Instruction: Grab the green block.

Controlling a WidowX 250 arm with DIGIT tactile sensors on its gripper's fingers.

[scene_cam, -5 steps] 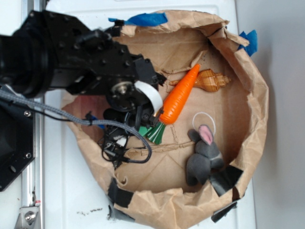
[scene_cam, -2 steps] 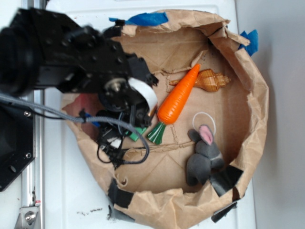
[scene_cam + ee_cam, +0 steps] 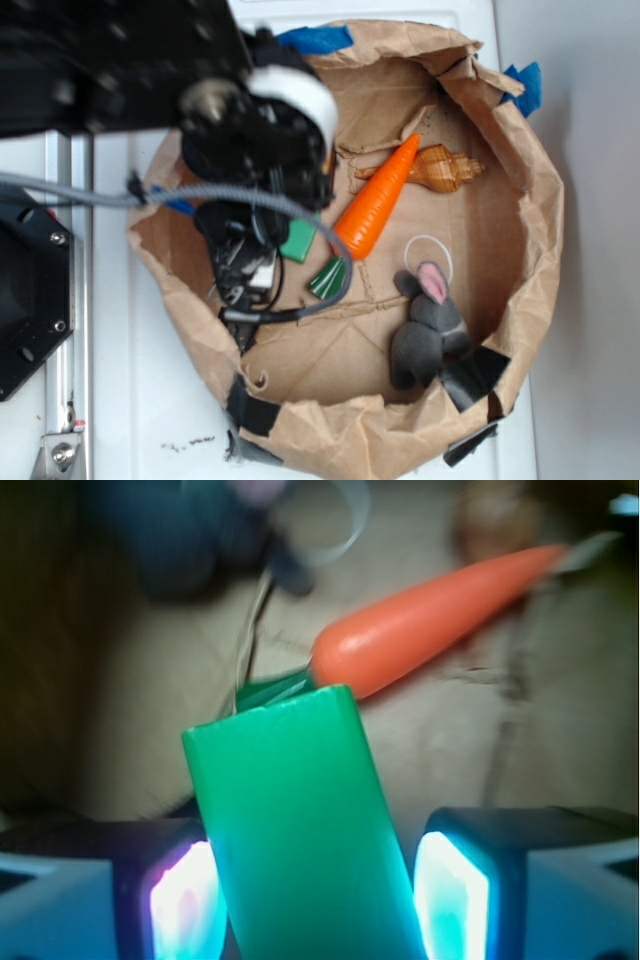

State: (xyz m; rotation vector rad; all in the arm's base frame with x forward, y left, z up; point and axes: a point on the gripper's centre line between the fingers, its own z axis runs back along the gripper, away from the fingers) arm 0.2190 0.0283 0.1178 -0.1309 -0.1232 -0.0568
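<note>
1. The block (image 3: 300, 830), a plain green slab, sits between the two lit pads (image 3: 180, 905) of the gripper (image 3: 310, 900) in the wrist view; it fills most of the gap and tilts slightly to one side.
2. Jaws: they flank the block closely, and the left pad seems to touch it. A thin dark strip shows beside the right pad, but the block is gripped.
3. In the exterior view the block (image 3: 299, 241) shows as a small green patch under the black arm (image 3: 150, 70), near the left side of the paper bag (image 3: 520, 150) that serves as a tray.
4. The carrot (image 3: 378, 202) lies just right of the block, its dark ribbed top (image 3: 329, 278) pointing toward the bag's lower edge. In the wrist view the floor looks blurred behind the block, and the block is off the floor.
5. A shell (image 3: 445, 167) lies at the carrot's tip, and a grey toy mouse (image 3: 428, 330) sits toward the bag's lower right; both are well apart from the gripper.
6. Progress, as a judgement: reach and alignment look finished. The block is already gripped and lifted clear of the carrot top.
</note>
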